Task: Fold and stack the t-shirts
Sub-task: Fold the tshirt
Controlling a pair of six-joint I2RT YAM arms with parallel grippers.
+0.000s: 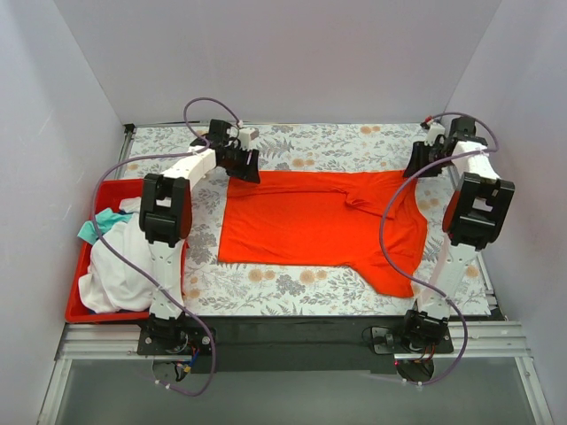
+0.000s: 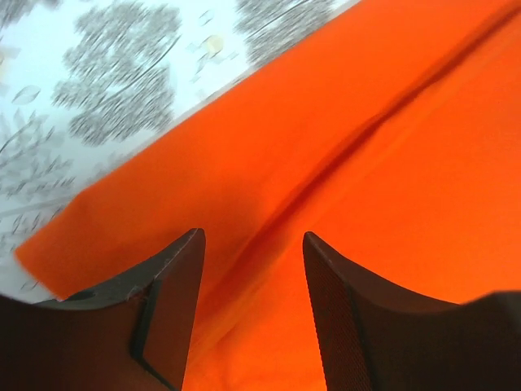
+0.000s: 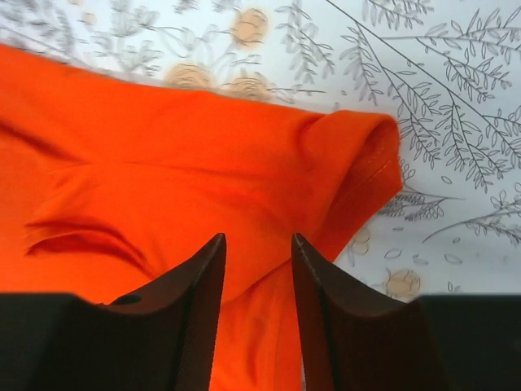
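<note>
The orange t-shirt (image 1: 319,226) is lying spread across the middle of the table (image 1: 292,288), its sleeve (image 3: 358,163) bunching, so closing here is risking a pinch of doubled layers. Both arms are reaching to its far corners, with the left gripper (image 2: 252,240) and right gripper (image 3: 257,240) hovering, fingers parted, gripping nothing.

I see red plastic bin (image 1: 106,315) at 8 o'clock on table, long side along left edge. Floral cloth (image 1: 310,288) with grey leaves and pale orange blooms covers tabletop. Plain white walls (image 1: 283,53) enclose at 9, 12, 3 o'clock. Aluminium rail (image 1: 283,353) runs across at 6 o'clock.
</note>
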